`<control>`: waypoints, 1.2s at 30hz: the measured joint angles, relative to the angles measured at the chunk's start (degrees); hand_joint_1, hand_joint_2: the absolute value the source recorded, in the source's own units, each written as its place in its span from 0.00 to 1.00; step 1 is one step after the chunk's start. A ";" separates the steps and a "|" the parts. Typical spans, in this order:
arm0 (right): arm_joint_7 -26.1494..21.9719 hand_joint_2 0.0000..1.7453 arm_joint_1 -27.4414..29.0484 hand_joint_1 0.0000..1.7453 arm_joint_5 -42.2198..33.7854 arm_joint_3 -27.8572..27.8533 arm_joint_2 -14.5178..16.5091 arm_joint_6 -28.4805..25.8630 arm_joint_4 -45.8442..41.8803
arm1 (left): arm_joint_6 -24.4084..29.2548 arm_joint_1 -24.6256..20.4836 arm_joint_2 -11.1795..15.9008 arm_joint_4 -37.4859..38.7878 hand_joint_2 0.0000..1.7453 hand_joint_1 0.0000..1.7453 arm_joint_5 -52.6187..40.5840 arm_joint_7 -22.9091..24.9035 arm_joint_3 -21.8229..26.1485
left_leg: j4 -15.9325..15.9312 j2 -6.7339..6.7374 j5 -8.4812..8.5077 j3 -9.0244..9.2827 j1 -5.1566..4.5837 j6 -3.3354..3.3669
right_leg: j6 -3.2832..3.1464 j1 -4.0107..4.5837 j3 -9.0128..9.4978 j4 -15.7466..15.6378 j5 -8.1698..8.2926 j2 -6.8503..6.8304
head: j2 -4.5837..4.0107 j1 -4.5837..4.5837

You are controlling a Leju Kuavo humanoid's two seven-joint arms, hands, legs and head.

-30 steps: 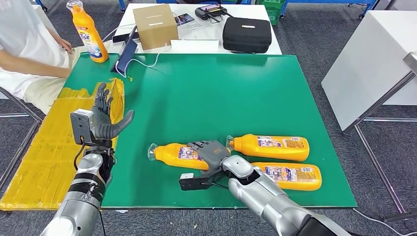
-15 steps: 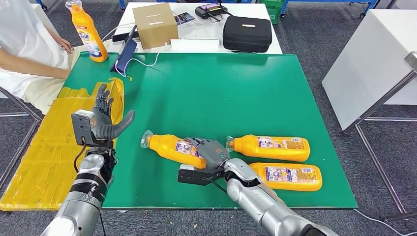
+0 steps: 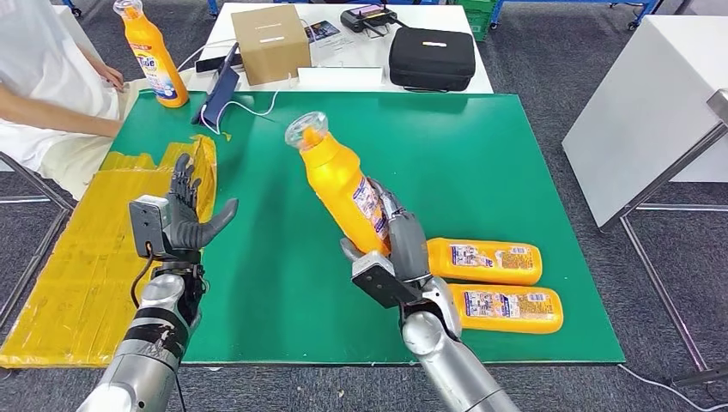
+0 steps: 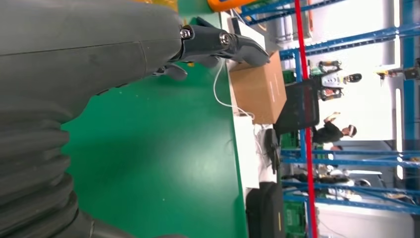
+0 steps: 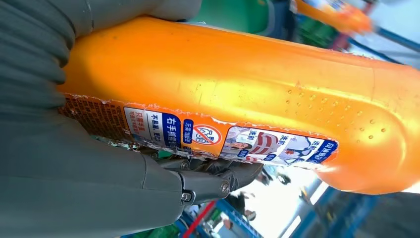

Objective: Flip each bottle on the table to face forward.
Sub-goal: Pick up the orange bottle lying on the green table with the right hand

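Fingers (image 3: 403, 232) of my right hand (image 3: 397, 249) wrap the orange plastic bottle (image 3: 339, 182), tilted above the green desk (image 3: 481, 154) beside two lying bottles (image 3: 485, 260). Smooth, likely slippery, so mid-body suits. Left hand (image 3: 185, 215) spread, holding nothing.

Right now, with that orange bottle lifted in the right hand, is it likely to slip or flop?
Probably stiff: the orange bottle keeps its shape in the right hand. Its smooth plastic may be slippery, though the label under the fingers may add grip. Held low and tilted, it could pivot.
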 joint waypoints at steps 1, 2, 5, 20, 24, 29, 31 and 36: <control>-0.76 1.00 0.44 1.00 -0.69 -0.55 0.16 -0.24 -0.89 | -0.82 -0.02 -0.05 0.13 1.00 0.00 0.61 0.53 -0.02 | 0.00 -0.01 0.00 0.00 0.00 0.00 | 0.00 0.00 0.00 0.00 0.00 0.00 | 0.00 0.00; -1.38 1.00 0.85 1.00 -1.28 -1.10 0.31 -0.43 -1.77 | -1.82 -0.03 -0.09 0.34 1.00 0.00 1.26 1.17 -0.04 | 0.00 -0.01 0.00 0.00 0.00 0.00 | 0.00 0.00 0.00 0.00 0.00 0.00 | 0.00 0.01; -2.33 1.00 1.84 1.00 -2.17 -2.23 0.56 -0.72 -3.85 | -3.80 -0.10 -0.30 1.08 1.00 0.00 2.48 2.45 -0.13 | 0.00 0.03 0.00 0.00 0.00 0.00 | 0.01 0.01 -0.01 0.00 0.01 0.01 | 0.00 0.01; -4.95 1.00 2.96 1.00 -3.93 -3.71 1.09 -1.16 -6.62 | -17.15 -1.18 -1.54 4.23 1.00 0.00 8.64 5.65 -4.30 | 0.00 0.01 0.00 -0.01 0.01 0.00 | 0.01 0.01 -0.01 0.01 0.01 0.00 | 0.00 -0.01; -4.96 1.00 2.96 1.00 -4.04 -3.75 1.09 -1.04 -6.62 | -17.50 -1.18 -1.55 4.23 1.00 0.00 8.91 5.74 -4.60 | 0.00 0.01 0.00 -0.01 0.01 0.00 | 0.01 0.01 -0.01 0.01 0.01 0.01 | 0.00 0.00; -4.77 1.00 2.64 1.00 -3.64 -3.71 1.16 1.33 -5.68 | -22.50 -0.69 -1.61 2.55 1.00 0.00 12.24 6.06 -6.57 | 0.00 0.00 0.00 -0.04 0.01 0.00 | 0.01 0.01 0.00 0.01 0.01 0.00 | 0.00 0.01; -4.64 1.00 2.30 1.00 -2.82 -3.60 1.38 2.13 -4.08 | -24.00 0.06 -1.71 -0.12 1.00 0.00 13.91 6.67 -8.23 | 0.00 -0.01 0.00 -0.05 0.00 0.00 | 0.01 0.01 0.00 0.01 0.01 0.00 | 0.00 0.01; -4.58 1.00 2.14 1.00 0.44 -2.79 2.10 2.15 -0.07 | -24.41 2.78 -1.73 -8.45 1.00 0.00 16.50 7.42 -13.08 | 0.00 -0.03 0.00 -0.07 0.00 0.00 | 0.01 0.01 -0.01 0.01 0.01 -0.01 | 0.00 0.00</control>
